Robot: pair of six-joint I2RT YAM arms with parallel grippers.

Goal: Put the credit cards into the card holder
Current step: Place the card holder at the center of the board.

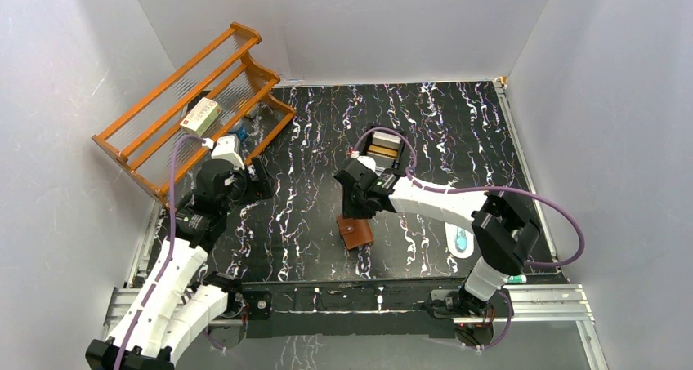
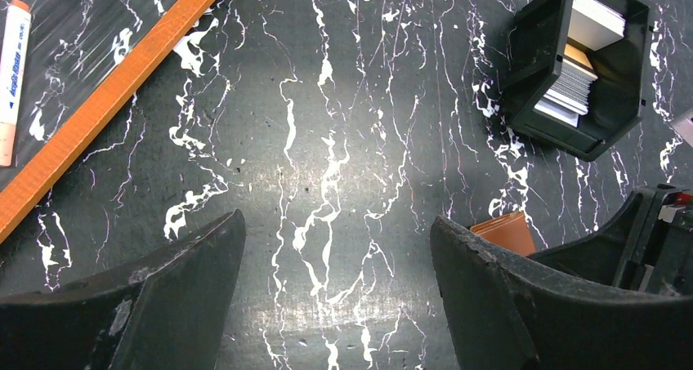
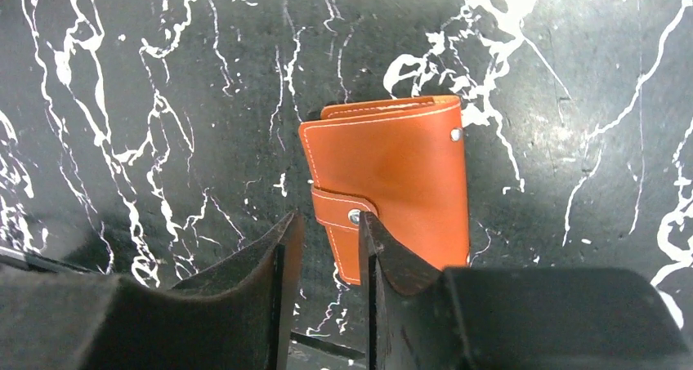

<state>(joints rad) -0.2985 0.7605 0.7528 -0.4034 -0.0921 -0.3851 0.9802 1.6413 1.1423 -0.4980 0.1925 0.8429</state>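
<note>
The right tool (image 3: 328,220), jaws narrowly parted, hovers a little above the closed card holder (image 3: 400,162) (snap strap (image 3: 342,208) below them).

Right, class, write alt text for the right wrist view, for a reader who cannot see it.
A closed brown leather card holder lies flat on a black, white-veined table, its strap snapped shut. The right gripper reaches in from the bottom edge, jaws slightly parted above the strap's snap.

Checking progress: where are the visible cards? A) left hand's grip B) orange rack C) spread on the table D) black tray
D: the credit cards stand stacked in the black tray, and the card holder lies closed with its strap snapped.
</note>
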